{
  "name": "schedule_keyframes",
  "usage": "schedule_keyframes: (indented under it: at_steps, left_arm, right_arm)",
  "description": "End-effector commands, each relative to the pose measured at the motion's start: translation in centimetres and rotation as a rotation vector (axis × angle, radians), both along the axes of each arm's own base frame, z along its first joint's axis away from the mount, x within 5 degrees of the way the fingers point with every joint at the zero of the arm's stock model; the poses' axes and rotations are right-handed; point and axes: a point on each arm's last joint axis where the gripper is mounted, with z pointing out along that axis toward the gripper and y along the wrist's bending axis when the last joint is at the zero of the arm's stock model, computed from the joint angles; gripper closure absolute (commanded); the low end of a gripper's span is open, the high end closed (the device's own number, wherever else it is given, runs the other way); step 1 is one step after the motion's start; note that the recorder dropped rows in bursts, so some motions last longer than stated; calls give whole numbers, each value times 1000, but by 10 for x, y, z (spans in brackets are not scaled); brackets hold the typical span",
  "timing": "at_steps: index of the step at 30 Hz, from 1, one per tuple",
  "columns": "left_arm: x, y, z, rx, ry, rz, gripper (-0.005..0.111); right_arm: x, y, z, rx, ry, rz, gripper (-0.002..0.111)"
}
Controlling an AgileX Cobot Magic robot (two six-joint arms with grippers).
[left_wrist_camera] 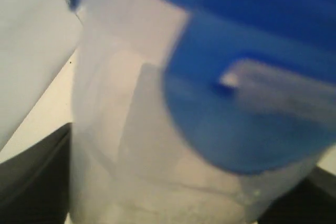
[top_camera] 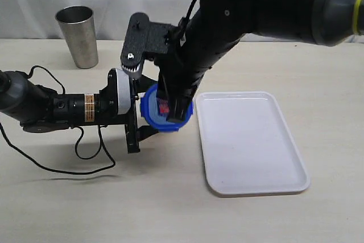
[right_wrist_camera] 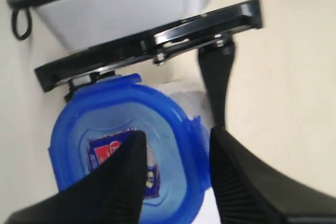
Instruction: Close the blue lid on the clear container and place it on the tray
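Blurred blue lid [left_wrist_camera: 252,103] atop clear container [left_wrist_camera: 121,145]

The lid [right_wrist_camera: 173,124] is glossy blue plastic (paper sticker [right_wrist_camera: 107,150] on top). The container [left_wrist_camera: 121,145] is clear smooth plastic, the tray [top_camera: 250,140] white, faintly shiny plastic, the cup [top_camera: 78,35] brushed metal, the counter [top_camera: 170,209] matt beige.

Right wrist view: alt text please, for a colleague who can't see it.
The right gripper grips the blue lid, one black finger over its red-and-white sticker, the other over its edge. Beyond, the left gripper flanks the clear container under the lid, on a beige table.
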Motion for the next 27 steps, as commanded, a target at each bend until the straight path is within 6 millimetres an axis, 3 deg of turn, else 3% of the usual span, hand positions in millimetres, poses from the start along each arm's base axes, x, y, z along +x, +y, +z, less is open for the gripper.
schedule_keyframes:
  at_steps: [1, 7, 17, 25, 27]
  left_arm:
    - [1, -4, 11, -83, 30, 8, 107]
    - [3, -4, 12, -112, 96, 45, 107]
    - [8, -3, 14, -218, 357, 146, 107]
    - [10, -4, 17, -260, 486, 159, 107]
    - [10, -4, 17, -261, 489, 160, 107]
  right_arm:
    - [-2, -9, 32, 125, -73, -83, 71]
    - [-17, -15, 63, 245, -75, -106, 71]
    - [-37, -33, 98, 410, -7, -321, 73]
    - [-63, -49, 102, 423, 56, -352, 103]
    - [-72, -57, 104, 454, 51, -367, 104]
